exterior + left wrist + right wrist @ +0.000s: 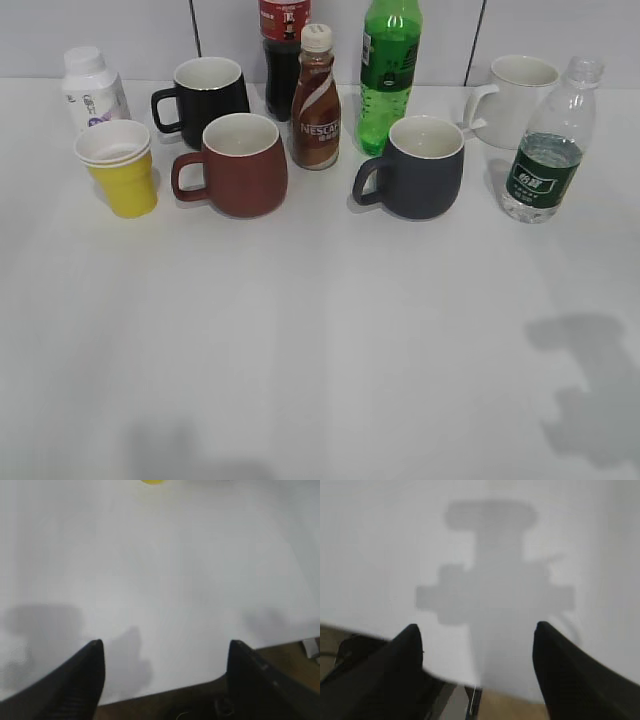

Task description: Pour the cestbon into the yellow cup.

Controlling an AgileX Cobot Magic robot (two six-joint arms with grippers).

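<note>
Cestbon (pixel 548 160) upright, capless, far right on white table (pixel 320 340), just right of grey mug (pixel 418 168). Yellow cup (pixel 120 170) far left, beside brown mug (pixel 238 165); well apart from the bottle. Left gripper (pixel 165 672) and right gripper (pixel 476 652): jaws spread wide, holding nothing, over bare table near edge.

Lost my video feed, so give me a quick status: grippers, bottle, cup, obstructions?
Both grippers, left and right, jaws open, empty, over bare table. Water bottle upright far right, yellow cup far left. Mugs and bottles between them.
</note>
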